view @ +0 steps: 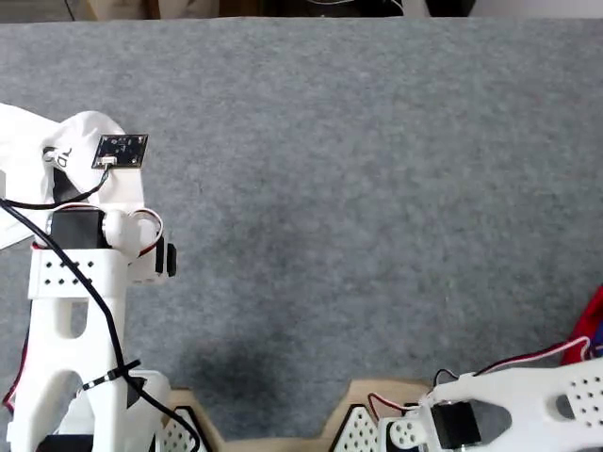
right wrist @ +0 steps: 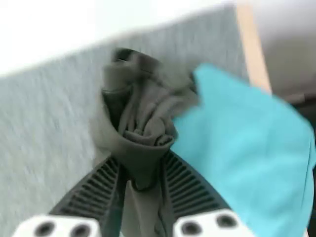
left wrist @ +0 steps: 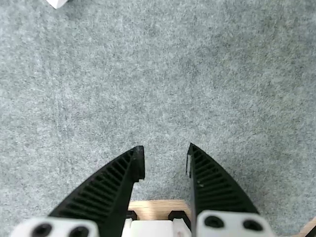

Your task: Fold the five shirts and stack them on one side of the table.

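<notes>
Shirts lie at the two side edges of the bench point(view: 358, 169), which has a grey felt cover and a wooden border. At the left edge there is a white shirt point(view: 28, 132), partly covered by the left arm point(view: 71, 282); I cannot tell if it is folded. At the right edge a small piece of red cloth point(view: 592, 325) shows, and the right arm point(view: 528, 400) stretches from the near edge toward that side.

In the right wrist view a teal shirt point(right wrist: 247, 148) lies close to the wooden border. A grey shirt point(right wrist: 140, 123) is touching it, gathered into a crumpled bunch. The right hand point(right wrist: 142, 165) is closed on the lower part of this bunch, with cloth filling the space between the two jaws. The left hand point(left wrist: 165, 155) is part open and holds nothing; it hangs over bare felt near the near edge.

I judge that the step is to take the grey shirt from the heap and bring it to the middle of the bench for spreading. To do this well, the right hand should first rise, so that the grey cloth comes free of the teal shirt and does not drag it over the border. The grip is on a bunch and not on a hem, so the shirt will probably hang twisted. It would help to lay it down in the middle and let the left hand take a shoulder or a corner. The two hands can then pull it flat before any fold.
</notes>
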